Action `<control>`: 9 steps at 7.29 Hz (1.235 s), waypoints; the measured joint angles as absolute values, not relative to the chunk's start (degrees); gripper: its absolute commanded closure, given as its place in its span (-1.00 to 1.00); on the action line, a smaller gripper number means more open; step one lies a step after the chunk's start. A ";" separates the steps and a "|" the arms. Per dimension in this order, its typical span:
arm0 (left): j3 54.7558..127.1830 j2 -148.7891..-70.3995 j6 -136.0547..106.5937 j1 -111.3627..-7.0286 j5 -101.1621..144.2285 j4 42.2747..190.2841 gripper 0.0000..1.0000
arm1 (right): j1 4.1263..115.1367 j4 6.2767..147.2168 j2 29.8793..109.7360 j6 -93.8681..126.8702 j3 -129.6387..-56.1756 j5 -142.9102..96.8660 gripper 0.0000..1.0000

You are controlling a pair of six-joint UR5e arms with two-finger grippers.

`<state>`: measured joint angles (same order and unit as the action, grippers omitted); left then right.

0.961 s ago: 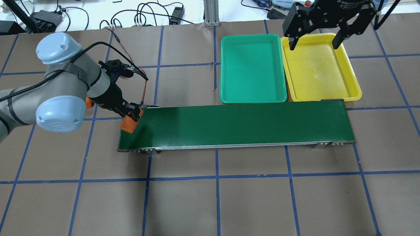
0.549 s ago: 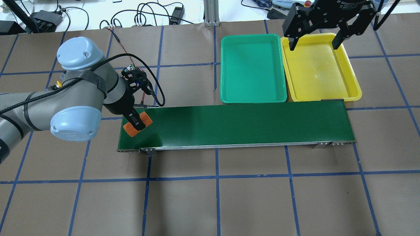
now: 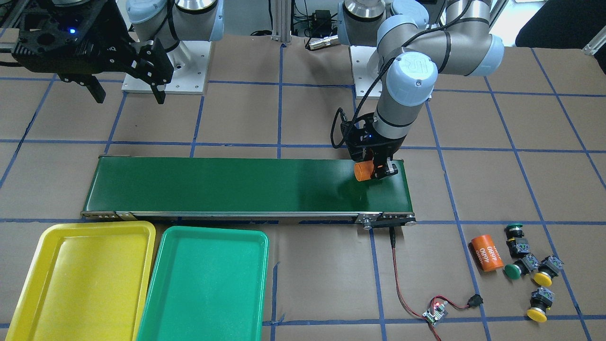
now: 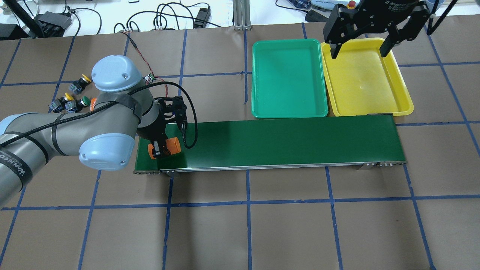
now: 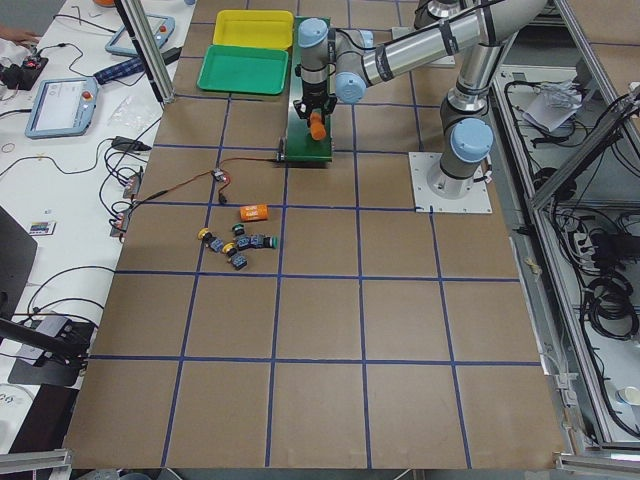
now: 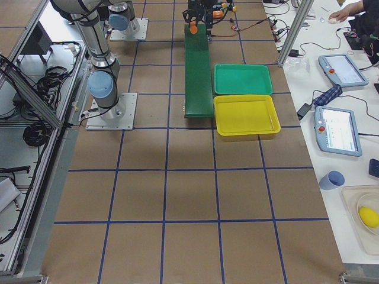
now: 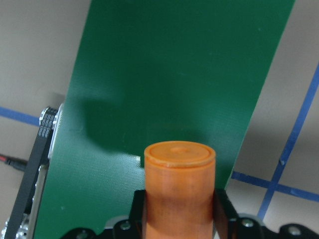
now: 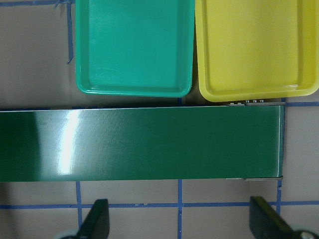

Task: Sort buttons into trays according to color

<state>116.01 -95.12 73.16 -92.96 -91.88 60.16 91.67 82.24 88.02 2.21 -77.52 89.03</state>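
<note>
Lower right in the front view, the buttons (image 3: 512, 271) sit bunched on the table (image 3: 521, 180) near the 4680 cylinder (image 3: 486, 252): two green caps, two yellow. Lower left, the yellow tray (image 3: 28, 284) and green tray (image 3: 208, 232) sit side by side, just off the belt (image 3: 236, 184). My left gripper (image 3: 376, 170) is clamped on a plain cylinder (image 3: 362, 171) over the belt's right end. My right gripper (image 3: 125, 94) hangs spread wide, upper left.

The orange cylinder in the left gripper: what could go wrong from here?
1. The orange plastic cylinder, clamped on its side in the left gripper, hangs over the end of the long dark-green conveyor belt; once released, it might roll off.
2. It is no button; the four small yellow and green push buttons lie untouched on the table, so sorting may stall.
</note>
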 measured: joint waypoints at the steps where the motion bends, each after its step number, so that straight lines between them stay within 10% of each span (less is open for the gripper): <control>1: 116.14 -95.24 73.27 -93.15 -91.82 59.03 -1.00 | 91.67 82.17 88.04 2.20 -77.52 89.05 -1.00; 9: 110.38 -93.00 44.50 -79.84 -91.37 63.69 -1.00 | 91.75 82.10 88.10 2.02 -77.52 88.98 -1.00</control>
<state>110.38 -93.00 44.50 -79.84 -91.37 63.69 91.75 82.10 88.10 2.02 -77.52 88.98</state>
